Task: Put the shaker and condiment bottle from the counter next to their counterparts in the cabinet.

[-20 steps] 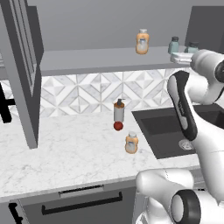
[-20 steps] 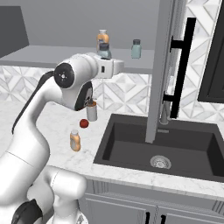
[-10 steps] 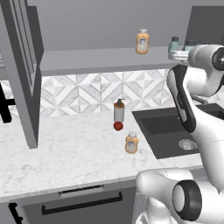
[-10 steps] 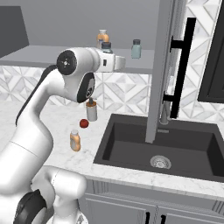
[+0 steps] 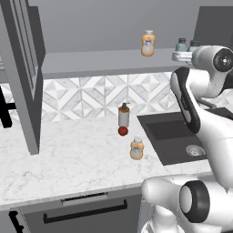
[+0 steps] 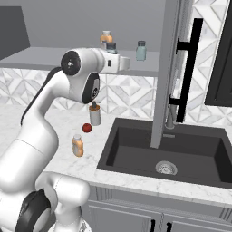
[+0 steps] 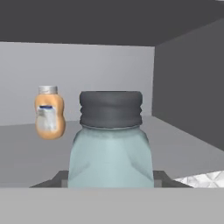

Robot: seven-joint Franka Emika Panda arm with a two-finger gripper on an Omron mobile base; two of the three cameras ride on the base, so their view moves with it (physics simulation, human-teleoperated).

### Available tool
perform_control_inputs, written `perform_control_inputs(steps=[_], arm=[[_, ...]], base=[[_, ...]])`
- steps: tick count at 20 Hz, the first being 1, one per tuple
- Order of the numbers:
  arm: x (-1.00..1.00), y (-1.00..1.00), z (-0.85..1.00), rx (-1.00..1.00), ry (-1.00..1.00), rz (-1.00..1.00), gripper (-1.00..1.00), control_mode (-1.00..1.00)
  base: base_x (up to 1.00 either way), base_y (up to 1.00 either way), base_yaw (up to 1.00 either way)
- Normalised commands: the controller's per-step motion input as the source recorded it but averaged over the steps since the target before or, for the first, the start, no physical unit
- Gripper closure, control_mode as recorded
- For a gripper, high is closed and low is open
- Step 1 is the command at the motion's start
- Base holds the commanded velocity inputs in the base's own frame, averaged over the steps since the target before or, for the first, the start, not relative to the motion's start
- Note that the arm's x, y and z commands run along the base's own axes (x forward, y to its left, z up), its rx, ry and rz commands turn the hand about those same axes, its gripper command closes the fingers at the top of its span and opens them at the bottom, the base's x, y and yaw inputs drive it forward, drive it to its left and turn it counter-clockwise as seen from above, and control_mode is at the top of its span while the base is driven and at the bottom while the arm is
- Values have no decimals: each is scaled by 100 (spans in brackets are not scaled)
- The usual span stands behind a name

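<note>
1. Now the shaker [image 7: 110,148] is pinched upright in the gripper [image 7: 109,178], over the cabinet [image 6: 41,58] shelf.
2. Its twin shaker [image 6: 141,50] is seen to the right, the orange twin [image 7: 49,113] to the left.
3. Since the earlier frame, the hand has been swung further in; the condiment bottle [image 5: 136,149] is left on the counter [image 5: 68,159].

Teal shaker [image 7: 109,148] upright at cabinet shelf [image 5: 91,63]; orange condiment bottle [image 5: 136,149] upright on counter [image 5: 68,159].
</note>
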Motion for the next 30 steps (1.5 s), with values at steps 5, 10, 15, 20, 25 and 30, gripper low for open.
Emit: perform_control_inputs(steps=[5, 10, 15, 20, 25, 30], arm=[[24, 0, -10, -7, 0, 0, 100, -100], [24, 0, -24, -9, -1, 0, 100, -100], [30, 0, -6, -1, 0, 0, 100, -100], [38, 0, 0, 0, 0, 0, 100, -100], [39, -2, 0, 0, 0, 0, 100, -100], [41, -8, 0, 0, 0, 0, 100, -100]], base=[[0, 0, 0], [0, 0, 0], [0, 0, 0], [0, 0, 0], [0, 0, 0], [0, 0, 0]])
